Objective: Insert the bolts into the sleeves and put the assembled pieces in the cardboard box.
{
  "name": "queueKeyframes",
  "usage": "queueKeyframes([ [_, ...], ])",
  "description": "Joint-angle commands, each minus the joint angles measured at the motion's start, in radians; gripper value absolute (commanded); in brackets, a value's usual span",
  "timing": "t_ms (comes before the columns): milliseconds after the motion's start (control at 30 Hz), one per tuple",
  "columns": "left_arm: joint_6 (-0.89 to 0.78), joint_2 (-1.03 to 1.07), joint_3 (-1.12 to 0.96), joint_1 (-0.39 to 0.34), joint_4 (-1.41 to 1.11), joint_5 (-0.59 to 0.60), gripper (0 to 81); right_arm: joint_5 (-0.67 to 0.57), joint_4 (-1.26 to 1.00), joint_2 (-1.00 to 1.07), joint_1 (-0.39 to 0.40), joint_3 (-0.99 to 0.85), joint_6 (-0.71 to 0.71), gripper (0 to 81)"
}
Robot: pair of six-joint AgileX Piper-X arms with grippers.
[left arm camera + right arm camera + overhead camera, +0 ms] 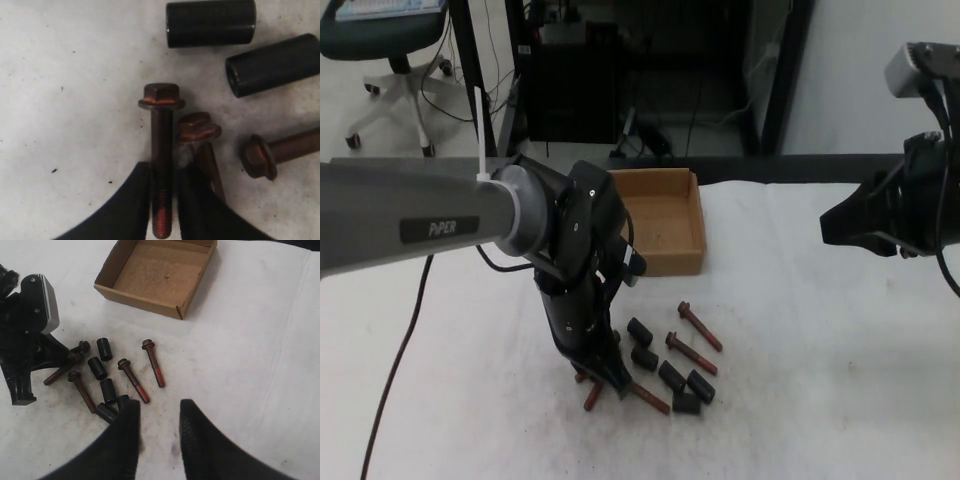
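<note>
1. Judge the step in hand as the first pick: taking up a bolt (161, 135) for insertion. See no bolt seated in a sleeve anywhere yet.
2. Find the left gripper (162, 205) down at the desk (65, 90), closed narrow on that bolt's shank, with the fingers (132, 210) against it on either side and the hex head pointing away from the wrist. Judge the bolt as lying on the desk, not lifted.
3. Note a second bolt (199, 127) touching or just beside the gripped one, and a third bolt (280, 150) near. Expect a risk of dragging the neighbour along on the lift.
4. Find the right gripper (157, 440) above the desk, fingers apart at a moderate gap, holding nothing, well away from the loose black sleeves (104, 348).
5. Next move, by judgement: lift the bolt clear, bring in a sleeve with the right gripper, and line the bore up with the threaded tip. Little of that tip shows past the fingers, so allow for a regrip.
6. Log the cardboard box (140, 297) on the desk beyond the parts and apart from them, top open, with nothing inside.
</note>
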Motion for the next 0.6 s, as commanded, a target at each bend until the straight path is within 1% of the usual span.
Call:
queueKeyframes([
  [0,-0.008,0.027,0.001,-0.003,-0.020,0.012,19.5,-0.006,0.003,0.002,0.001,-0.011,-0.002,26.0],
  [267,-0.038,0.027,0.001,-0.003,-0.116,0.041,19.5,-0.006,0.003,0.002,0.001,-0.011,-0.002,26.0],
  [567,-0.038,0.048,0.001,-0.003,-0.139,0.041,19.5,-0.006,0.003,0.002,0.001,-0.011,-0.002,26.0],
])
